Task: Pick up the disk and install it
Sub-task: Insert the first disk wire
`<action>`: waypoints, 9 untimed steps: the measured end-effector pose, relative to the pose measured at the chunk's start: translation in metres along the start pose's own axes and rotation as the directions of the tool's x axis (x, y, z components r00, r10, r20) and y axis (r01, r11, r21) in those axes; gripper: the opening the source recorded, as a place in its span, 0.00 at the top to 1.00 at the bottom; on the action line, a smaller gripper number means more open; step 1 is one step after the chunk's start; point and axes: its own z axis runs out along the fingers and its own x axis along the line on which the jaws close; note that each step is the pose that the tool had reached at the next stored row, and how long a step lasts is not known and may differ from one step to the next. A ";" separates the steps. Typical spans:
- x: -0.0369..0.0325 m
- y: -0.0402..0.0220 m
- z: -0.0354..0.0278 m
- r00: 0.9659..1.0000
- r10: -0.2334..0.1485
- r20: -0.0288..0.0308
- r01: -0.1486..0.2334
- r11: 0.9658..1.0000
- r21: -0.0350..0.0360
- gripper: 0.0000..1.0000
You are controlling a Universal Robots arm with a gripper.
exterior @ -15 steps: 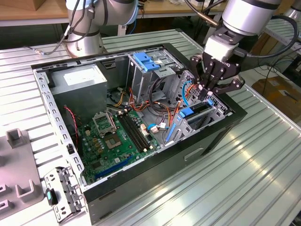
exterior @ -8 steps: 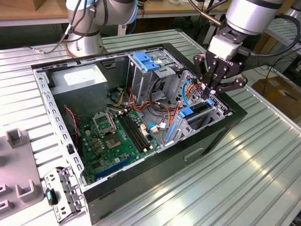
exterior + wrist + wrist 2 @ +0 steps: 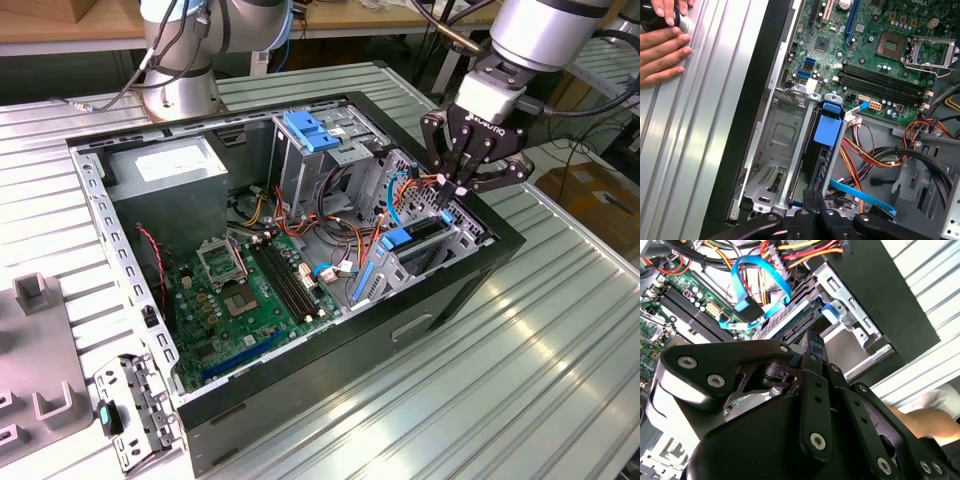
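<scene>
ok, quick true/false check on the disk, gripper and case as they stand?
1. The disk stands on edge in a slot of the drive cage. True.
2. The gripper hangs over the motherboard. False: it is at the drive cage, at the disk's end.
3. A hand lies on the ribbed metal table, outside the case. True.
4. A heatsink covers the CPU socket. False: the socket is bare.
</scene>
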 end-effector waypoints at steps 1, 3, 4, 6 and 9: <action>0.0002 -0.0010 0.0000 1.000 0.000 0.000 0.000 1.000 0.000 0.89; 0.0004 -0.0015 0.0000 1.000 -0.006 0.000 0.006 1.000 0.000 0.89; 0.0005 -0.0016 -0.0002 1.000 -0.011 0.000 0.011 1.000 0.000 0.89; 0.0005 -0.0018 -0.0008 1.000 -0.025 0.000 0.025 1.000 0.001 0.89; 0.0003 -0.0021 -0.0014 0.999 -0.051 0.000 0.051 0.999 0.002 0.89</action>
